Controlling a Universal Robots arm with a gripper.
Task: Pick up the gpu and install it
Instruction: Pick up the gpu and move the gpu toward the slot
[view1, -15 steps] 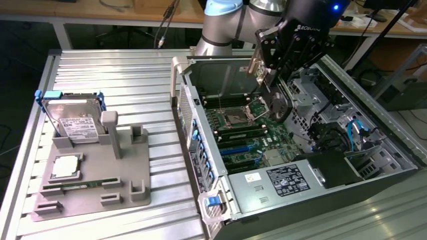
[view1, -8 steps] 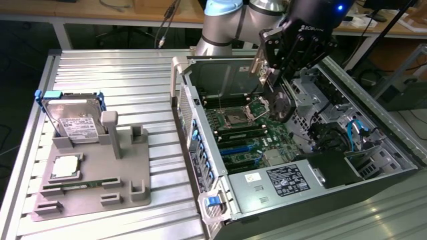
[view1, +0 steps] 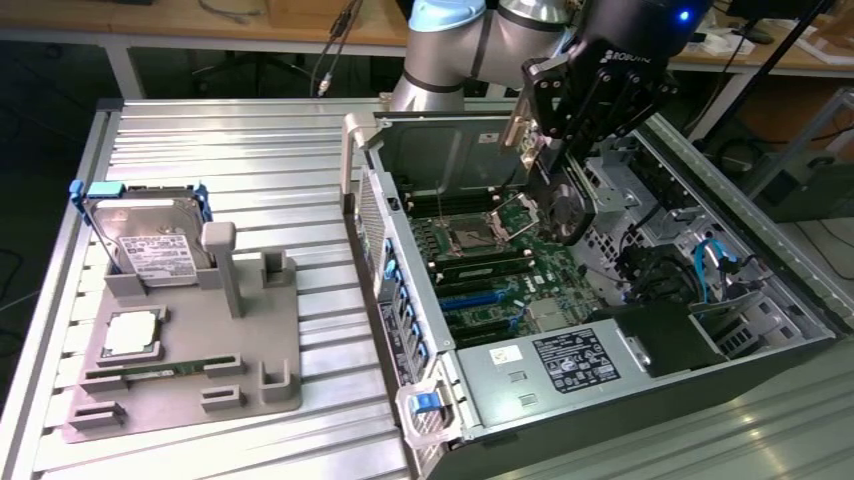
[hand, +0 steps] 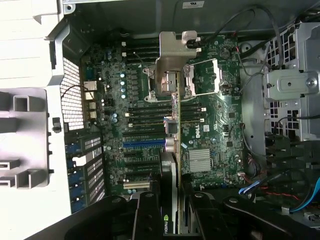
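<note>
I've got the gripper (view1: 558, 150) pinching the gpu (view1: 571, 208) edge-down above the motherboard (view1: 497, 278), probably to line its connector up with a slot.

Quick tally: one gpu (view1: 567, 205), one hard drive (view1: 154, 245), one RAM stick (view1: 160, 370), one silver processor chip (view1: 134, 333), one grey holder (view1: 267, 350), one open computer case (view1: 441, 150), one counter (view1: 240, 140).

The gpu (view1: 561, 190) — black fan (view1: 570, 212), silver bracket (view1: 517, 133) — upright above the motherboard (view1: 487, 275)
</note>
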